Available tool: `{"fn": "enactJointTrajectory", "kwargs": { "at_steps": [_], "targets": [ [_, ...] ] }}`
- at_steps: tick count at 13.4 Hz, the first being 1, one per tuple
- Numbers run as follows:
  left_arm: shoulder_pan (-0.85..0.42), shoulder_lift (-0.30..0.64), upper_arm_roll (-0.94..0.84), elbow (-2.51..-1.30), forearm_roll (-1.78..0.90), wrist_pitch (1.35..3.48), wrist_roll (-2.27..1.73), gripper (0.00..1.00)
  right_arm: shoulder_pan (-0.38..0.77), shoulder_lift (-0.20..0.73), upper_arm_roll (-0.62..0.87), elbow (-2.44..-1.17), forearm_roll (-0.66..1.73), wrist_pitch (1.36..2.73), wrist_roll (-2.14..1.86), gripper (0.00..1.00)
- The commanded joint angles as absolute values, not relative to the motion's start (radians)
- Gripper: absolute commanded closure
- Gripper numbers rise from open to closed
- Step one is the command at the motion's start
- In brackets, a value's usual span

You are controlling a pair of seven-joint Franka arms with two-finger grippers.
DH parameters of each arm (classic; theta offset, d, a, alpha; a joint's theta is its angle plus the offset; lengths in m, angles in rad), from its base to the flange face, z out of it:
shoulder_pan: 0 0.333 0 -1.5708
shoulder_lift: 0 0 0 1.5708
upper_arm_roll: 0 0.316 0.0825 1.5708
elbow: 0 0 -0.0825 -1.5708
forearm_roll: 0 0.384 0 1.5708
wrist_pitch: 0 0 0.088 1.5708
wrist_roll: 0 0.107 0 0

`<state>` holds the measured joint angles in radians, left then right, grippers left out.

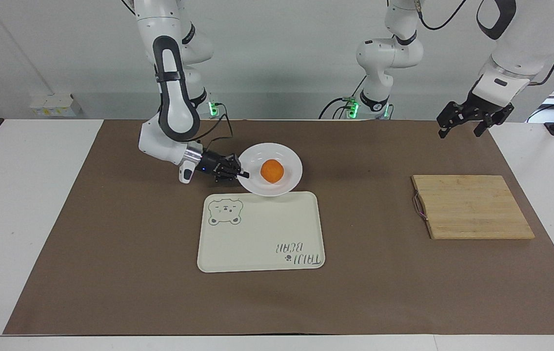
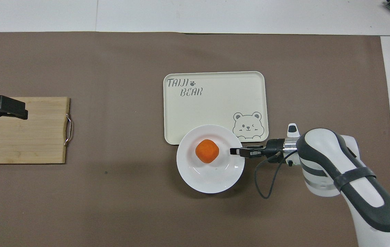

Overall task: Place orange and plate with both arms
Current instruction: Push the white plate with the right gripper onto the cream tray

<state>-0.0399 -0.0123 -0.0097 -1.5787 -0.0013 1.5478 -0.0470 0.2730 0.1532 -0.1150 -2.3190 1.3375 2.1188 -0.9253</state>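
The white plate point(image 1: 292, 165) point(image 2: 212, 180) is held up off the brown mat, and its edge overlaps the tray's edge nearest the robots. The orange point(image 1: 272, 171) point(image 2: 207, 151) rests near the plate's middle. My right gripper point(image 1: 243, 173) point(image 2: 234, 151) is shut on the plate's rim at the side toward the right arm's end of the table. My left gripper point(image 1: 469, 122) point(image 2: 6, 108) waits open in the air over the cutting board, holding nothing.
A cream tray point(image 1: 262, 234) point(image 2: 215, 103) with a bear drawing and lettering lies mid-table. A wooden cutting board point(image 1: 472, 207) point(image 2: 26, 140) with a metal handle lies toward the left arm's end. A brown mat point(image 1: 111, 243) covers the table.
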Motion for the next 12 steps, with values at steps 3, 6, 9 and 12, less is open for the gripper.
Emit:
{"fn": "enactJointTrajectory", "kwargs": {
  "at_steps": [3,6,9,12],
  "targets": [
    [-0.035,-0.025,-0.002,-1.591,0.020,1.537,-0.063,0.00,0.232,0.273,-0.115,-2.096,1.336,2.056,-0.767,1.00],
    [-0.037,-0.025,-0.003,-1.591,0.020,1.537,-0.063,0.00,0.189,0.342,-0.114,-1.955,1.224,2.023,-0.665,1.00],
    [-0.035,-0.025,-0.003,-1.591,0.020,1.537,-0.063,0.00,0.160,0.457,-0.115,-1.826,1.209,2.002,-0.632,1.00],
    [-0.037,-0.025,-0.003,-1.591,0.020,1.537,-0.063,0.00,0.167,0.515,-0.114,-1.796,1.206,2.017,-0.640,1.00]
  ]
}}
